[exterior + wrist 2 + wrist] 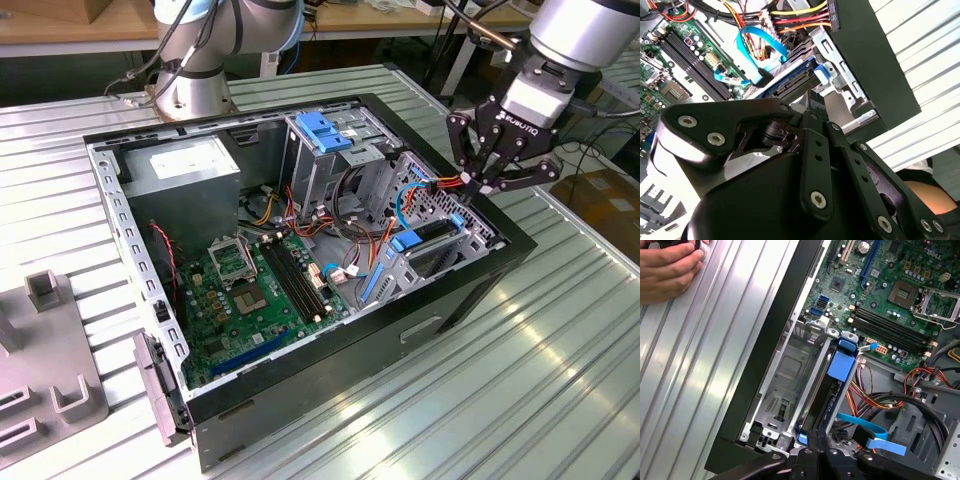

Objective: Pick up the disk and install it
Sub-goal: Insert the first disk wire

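Note:
The disk (436, 231) stands on edge in a slot of the metal drive cage at the corner of the open computer case (480, 275) on the exterior view's right. Its light blue carrier rail runs along it, and both wrist views show it, the disk (820, 400) dark and thin between cage walls, the disk (792, 84) just past my fingers. My gripper (476, 186) hangs right over the disk's outer end by the case wall, its fingers shut together with nothing between them. The fingertips (813, 440) sit at the blue end of the rail; contact is unclear.
Blue and orange cables (425, 190) loop beside the cage. A second cage with a blue handle (325, 130) stands further in, with the motherboard (255, 290) beyond. A person's hand (667, 267) rests on the ribbed metal table (560, 340). Grey fixtures (45, 350) sit at the exterior view's left.

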`<act>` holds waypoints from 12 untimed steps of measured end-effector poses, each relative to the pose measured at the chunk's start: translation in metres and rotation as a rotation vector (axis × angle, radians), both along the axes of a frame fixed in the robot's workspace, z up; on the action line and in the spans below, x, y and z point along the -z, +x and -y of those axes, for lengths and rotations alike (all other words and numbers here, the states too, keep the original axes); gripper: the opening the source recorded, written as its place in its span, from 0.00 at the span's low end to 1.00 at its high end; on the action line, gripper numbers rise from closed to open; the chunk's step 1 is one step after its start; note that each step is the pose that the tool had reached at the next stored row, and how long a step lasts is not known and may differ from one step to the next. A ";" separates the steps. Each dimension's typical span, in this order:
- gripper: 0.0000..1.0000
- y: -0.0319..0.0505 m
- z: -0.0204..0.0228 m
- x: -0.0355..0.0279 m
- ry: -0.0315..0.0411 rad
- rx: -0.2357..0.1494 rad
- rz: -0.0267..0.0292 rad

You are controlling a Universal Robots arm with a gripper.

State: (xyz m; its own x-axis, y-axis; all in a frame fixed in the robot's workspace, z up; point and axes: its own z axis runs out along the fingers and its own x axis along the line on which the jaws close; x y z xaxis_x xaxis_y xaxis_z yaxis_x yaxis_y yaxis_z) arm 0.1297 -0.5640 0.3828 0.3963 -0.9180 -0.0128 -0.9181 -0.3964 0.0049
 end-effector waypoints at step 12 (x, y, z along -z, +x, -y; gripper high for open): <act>0.10 0.0160 -0.0053 0.0003 0.0001 -0.061 0.0000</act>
